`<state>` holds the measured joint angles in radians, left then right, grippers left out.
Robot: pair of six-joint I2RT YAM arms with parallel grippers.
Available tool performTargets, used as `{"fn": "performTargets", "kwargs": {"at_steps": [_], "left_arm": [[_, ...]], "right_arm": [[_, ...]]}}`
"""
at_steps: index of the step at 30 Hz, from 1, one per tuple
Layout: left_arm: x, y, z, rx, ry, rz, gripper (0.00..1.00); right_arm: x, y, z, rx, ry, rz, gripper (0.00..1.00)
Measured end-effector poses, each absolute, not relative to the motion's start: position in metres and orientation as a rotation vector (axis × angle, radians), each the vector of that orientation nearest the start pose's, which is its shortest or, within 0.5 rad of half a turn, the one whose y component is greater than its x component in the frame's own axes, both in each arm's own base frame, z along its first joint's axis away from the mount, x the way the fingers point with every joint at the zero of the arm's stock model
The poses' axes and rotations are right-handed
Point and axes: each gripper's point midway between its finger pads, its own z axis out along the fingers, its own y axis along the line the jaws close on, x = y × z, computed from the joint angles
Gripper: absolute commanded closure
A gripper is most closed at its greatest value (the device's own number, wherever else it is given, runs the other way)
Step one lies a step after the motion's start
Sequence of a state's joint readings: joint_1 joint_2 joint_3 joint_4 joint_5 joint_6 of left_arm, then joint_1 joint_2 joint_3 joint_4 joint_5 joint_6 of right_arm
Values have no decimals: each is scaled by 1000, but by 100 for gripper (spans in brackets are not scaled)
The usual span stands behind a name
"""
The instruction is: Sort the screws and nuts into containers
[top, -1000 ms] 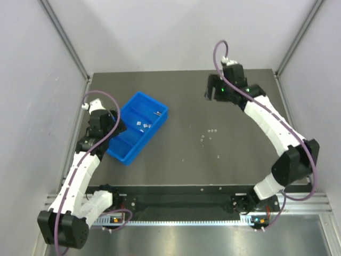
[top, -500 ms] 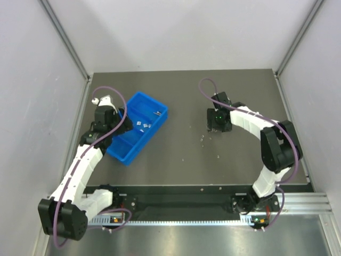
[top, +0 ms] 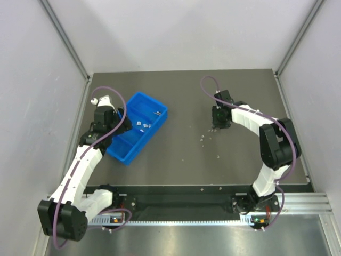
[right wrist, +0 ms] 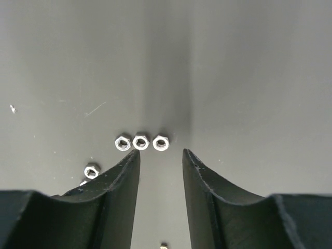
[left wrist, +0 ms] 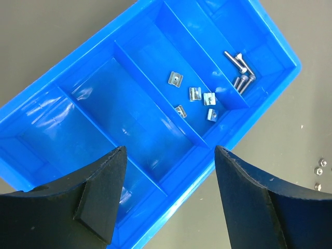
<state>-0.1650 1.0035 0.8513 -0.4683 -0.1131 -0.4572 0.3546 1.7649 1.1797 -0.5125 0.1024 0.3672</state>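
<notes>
The right gripper (right wrist: 161, 154) hung low over the table (right wrist: 249, 78). Its jaws were narrowly parted with only bare surface between them, so it grasped nothing. Just ahead of its fingertips lay three loose nuts (right wrist: 140, 142) in a close-set row running crosswise, along the line on which the jaws would close. The nut at one end of the row sat straight ahead of the gap, and the other two lay off toward one finger (right wrist: 116, 181). A fourth nut (right wrist: 92, 170) rested beside that same finger. The pick seemed to call for a short reach forward to straddle the end nut alone — its neighbours were near enough to be swept along.

The blue tray (left wrist: 129, 104) lay well apart on the far-left side of the table, under the left gripper (left wrist: 170, 150), which hovered wide open and empty. Squarish sorted nuts (left wrist: 194, 96) sat in one compartment and the screws (left wrist: 238, 70) in the end one beside it. The right arm was plainly nearer the loose nuts — the left arm nearer the tray.
</notes>
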Motion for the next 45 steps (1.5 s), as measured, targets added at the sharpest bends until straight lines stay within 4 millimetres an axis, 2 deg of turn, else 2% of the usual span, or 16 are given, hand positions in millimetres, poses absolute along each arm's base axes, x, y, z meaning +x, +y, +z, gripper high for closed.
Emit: {"fn": "performTargets", "kwargs": {"at_steps": [11, 24, 33, 40, 45], "left_arm": [[308, -48, 182, -410, 2159, -226, 27], [308, -48, 181, -422, 2158, -225, 27], [308, -46, 181, -427, 2155, -213, 27], [308, -45, 181, -430, 2153, -206, 26], [308, -44, 181, -441, 2150, -200, 25]], "right_arm": [[360, 130, 26, -42, 2716, 73, 68], [360, 129, 22, -100, 2725, 61, 69], [367, 130, 21, -118, 2711, 54, 80], [368, 130, 22, -123, 2708, 50, 97], [365, 135, 25, -138, 2718, 53, 100]]}}
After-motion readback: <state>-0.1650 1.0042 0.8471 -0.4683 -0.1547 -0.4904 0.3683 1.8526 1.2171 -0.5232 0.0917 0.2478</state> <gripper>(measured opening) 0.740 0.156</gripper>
